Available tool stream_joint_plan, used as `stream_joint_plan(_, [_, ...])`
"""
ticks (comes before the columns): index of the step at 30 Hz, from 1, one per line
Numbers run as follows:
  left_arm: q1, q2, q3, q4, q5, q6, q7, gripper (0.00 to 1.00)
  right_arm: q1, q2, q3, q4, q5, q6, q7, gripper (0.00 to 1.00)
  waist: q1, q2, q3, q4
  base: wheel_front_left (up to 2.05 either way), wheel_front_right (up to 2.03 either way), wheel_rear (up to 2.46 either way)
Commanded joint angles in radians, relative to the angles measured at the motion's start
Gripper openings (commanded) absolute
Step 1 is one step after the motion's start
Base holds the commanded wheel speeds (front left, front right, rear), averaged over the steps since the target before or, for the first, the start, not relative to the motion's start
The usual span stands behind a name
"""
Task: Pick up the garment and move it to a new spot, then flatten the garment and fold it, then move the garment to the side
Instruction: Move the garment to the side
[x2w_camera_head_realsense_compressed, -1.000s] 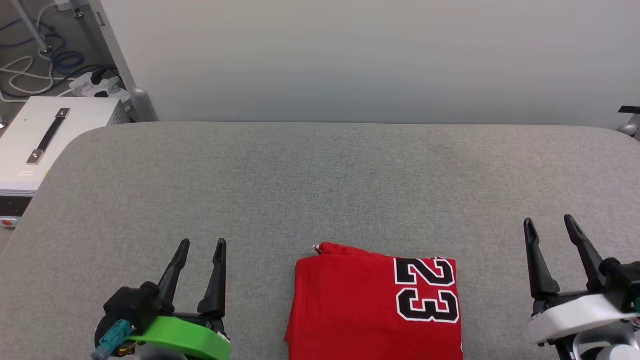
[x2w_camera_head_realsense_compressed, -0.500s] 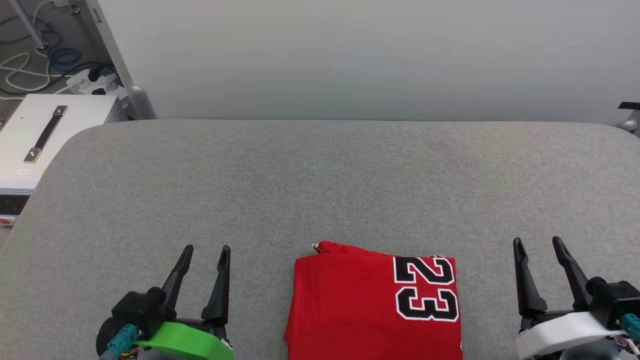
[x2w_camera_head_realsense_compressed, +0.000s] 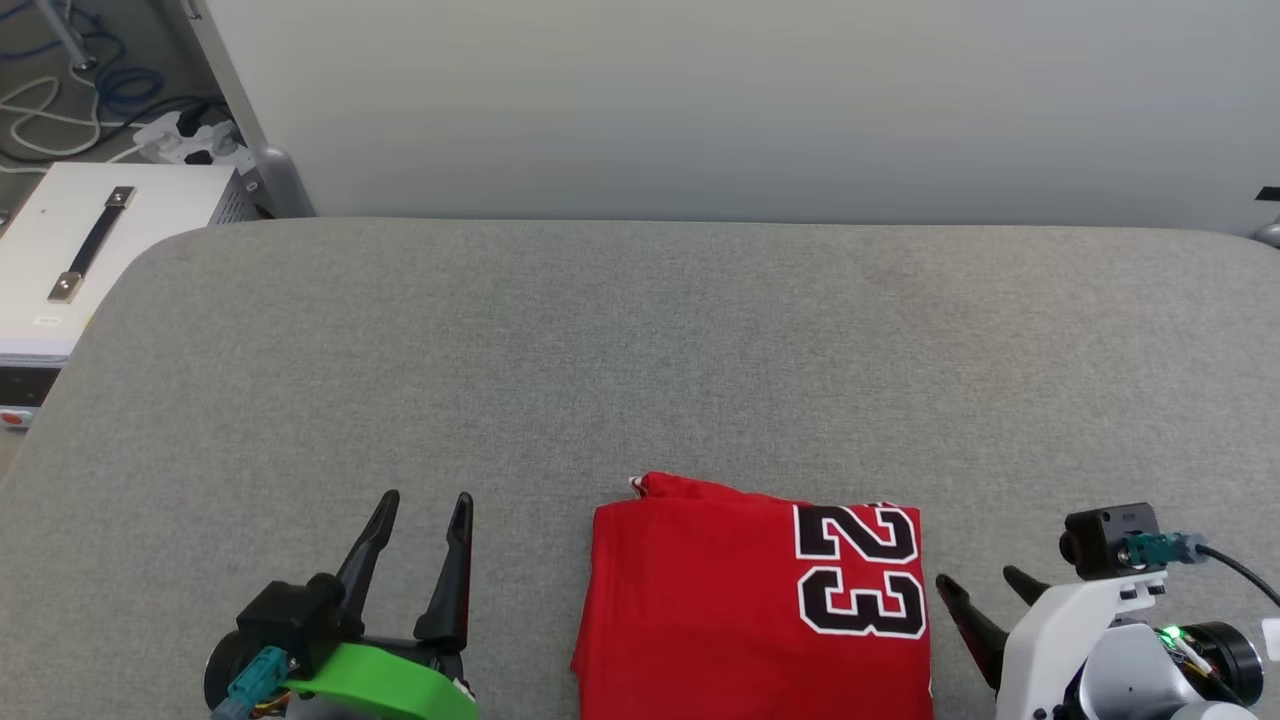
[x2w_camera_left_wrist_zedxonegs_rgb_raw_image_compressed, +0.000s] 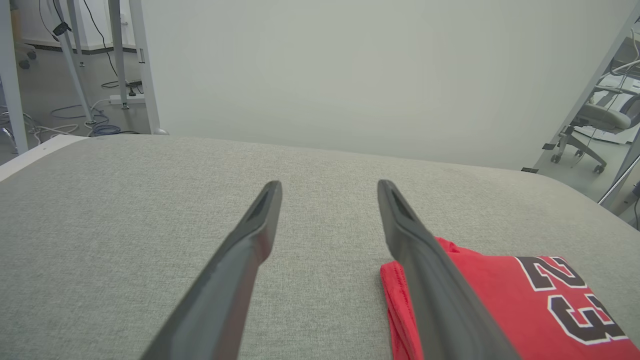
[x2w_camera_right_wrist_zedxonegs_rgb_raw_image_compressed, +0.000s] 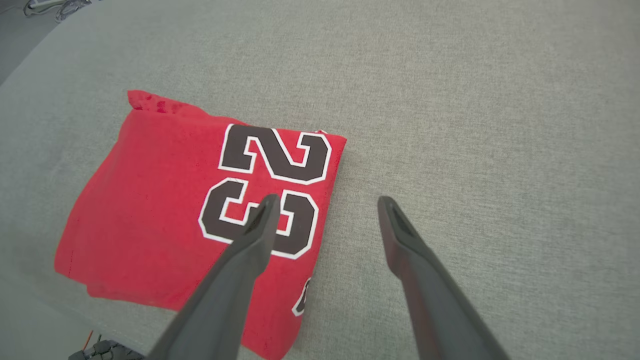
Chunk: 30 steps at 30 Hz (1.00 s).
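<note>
Left tool (x2w_camera_head_realsense_compressed: 428, 496) level beside the garment (x2w_camera_head_realsense_compressed: 700, 600), right tool (x2w_camera_head_realsense_compressed: 976, 576) tipped down — seemingly over its edge (both spread apart).

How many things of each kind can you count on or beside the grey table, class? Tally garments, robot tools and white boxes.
garment: 1
tools, the left tool and the right tool: 2
white box: 1
Total: 4

Spread end effector (x2w_camera_right_wrist_zedxonegs_rgb_raw_image_compressed: 326, 199) near folded garment (x2w_camera_right_wrist_zedxonegs_rgb_raw_image_compressed: 160, 210) (print up)
</note>
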Motion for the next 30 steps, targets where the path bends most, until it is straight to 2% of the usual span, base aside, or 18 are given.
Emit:
stream_joint_plan(1, [-0.02, 0.005, -0.006, 0.003, 0.003, -0.003, -0.006, 1.0, -0.019, 0.0, -0.003, -0.017, 0.015, -0.001, 0.068, 1.0, 0.0, -0.0001, 0.015, 0.011, 0.0, 0.0, 0.0])
stream_joint_plan(4, [-0.039, 0.005, -0.018, 0.004, 0.003, -0.003, -0.006, 1.0, -0.037, 0.003, -0.022, -0.037, 0.015, -0.001, 0.225, 1.0, 0.0, -0.0001, 0.039, 0.03, 0.0, 0.0, 0.0])
stream_joint_plan(10, [-0.067, 0.005, -0.03, 0.01, 0.005, -0.003, -0.006, 1.0, -0.085, 0.014, -0.03, -0.01, 0.019, -0.001, 0.345, 1.0, 0.0, -0.0001, 0.085, 0.067, 0.0, 0.0, 0.0])
stream_joint_plan(19, [-0.107, 0.002, -0.04, 0.014, 0.0, -0.003, -0.006, 1.0, -0.133, 0.038, -0.024, 0.095, 0.009, -0.001, 0.36, 1.0, 0.0, -0.0001, 0.143, 0.106, 0.0, 0.0, 0.0])
stream_joint_plan(26, [-0.126, 0.0, -0.046, 0.017, 0.001, -0.003, -0.006, 1.0, -0.146, 0.048, 0.024, 0.193, 0.004, -0.001, 0.344, 1.0, 0.0, -0.0001, 0.164, 0.117, 0.0, 0.0, 0.0])
stream_joint_plan(27, [-0.128, 0.001, -0.046, 0.02, 0.0, -0.003, -0.006, 1.0, -0.149, 0.04, 0.054, 0.224, 0.001, -0.001, 0.33, 0.04, 0.0, -0.0001, 0.164, 0.116, 0.0, 0.0, 0.0])
stream_joint_plan(28, [-0.129, 0.001, -0.046, 0.022, 0.0, -0.003, -0.006, 1.0, -0.153, 0.037, 0.061, 0.231, 0.005, -0.001, 0.316, 0.0, 0.0, -0.0001, 0.162, 0.115, 0.0, 0.0, 0.0])
stream_joint_plan(30, [-0.127, 0.001, -0.047, 0.024, -0.001, -0.003, -0.006, 1.0, -0.162, 0.029, 0.073, 0.239, 0.008, -0.001, 0.286, 0.0, 0.0, -0.0001, 0.155, 0.108, 0.0, 0.0, 0.0])
